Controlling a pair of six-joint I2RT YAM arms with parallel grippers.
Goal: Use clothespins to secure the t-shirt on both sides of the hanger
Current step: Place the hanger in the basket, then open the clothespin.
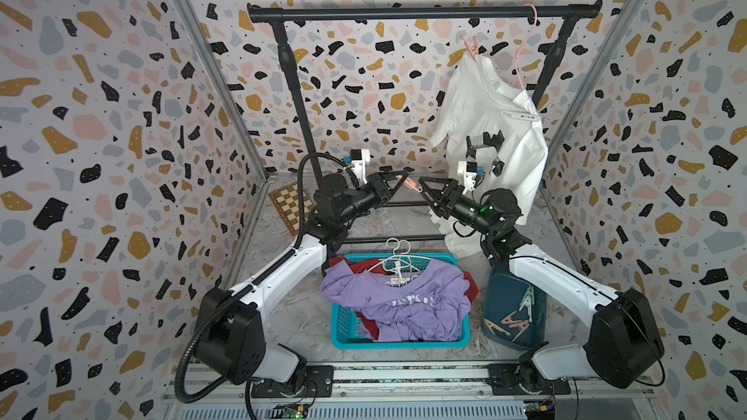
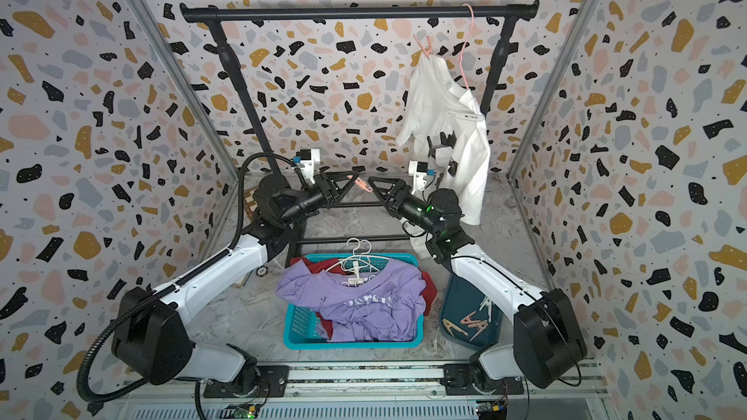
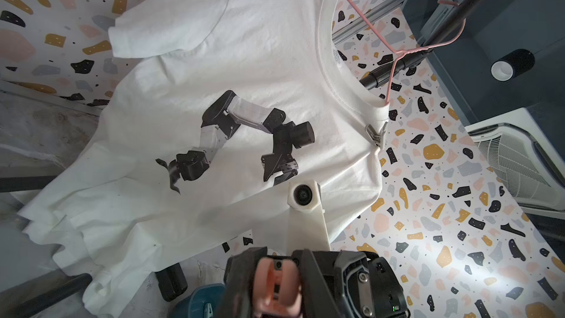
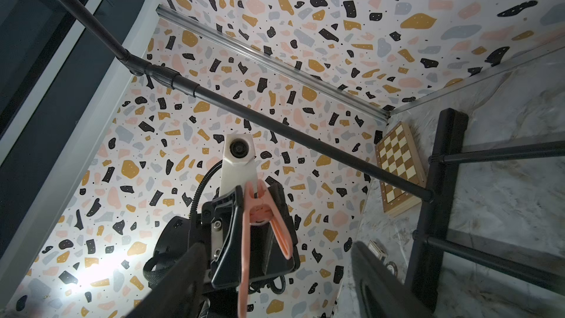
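**Pink peg mid-air between the two grippers**

Clock directions are read off the top views, with 12 at the back wall.

The left gripper (image 1: 403,179) is pinching a pink peg (image 1: 410,183) right in the centre, up off the floor, and the peg pokes out toward 3. The right gripper (image 1: 421,188) faces it from the 3 side with its jaws spread wide. In the right wrist view the peg's long leg runs down between the two blurry fingers (image 4: 183,276), with a gap on each side, so it isn't gripping anything.

The white shirt (image 1: 493,115), the one with a robot-arm print, hangs at about 1 to 2 o'clock. It's on a pink hanger (image 1: 521,58) hooked over the right end of the black rail (image 1: 404,14). The hanger sits tilted, one shoulder high and the other low. A second pink peg (image 1: 470,47) is clipped on the high shoulder. A pale peg (image 1: 521,116) sits on the low one.

At 6 there's a teal basket (image 1: 339,325) with a purple top (image 1: 404,296) and white hangers (image 1: 398,256) piled in it. Just beside it at 5, partly under the right arm, is a dark bin (image 1: 501,296) holding the spare pegs (image 1: 517,319). A chessboard (image 1: 289,204) lies at about 10, behind the left arm.
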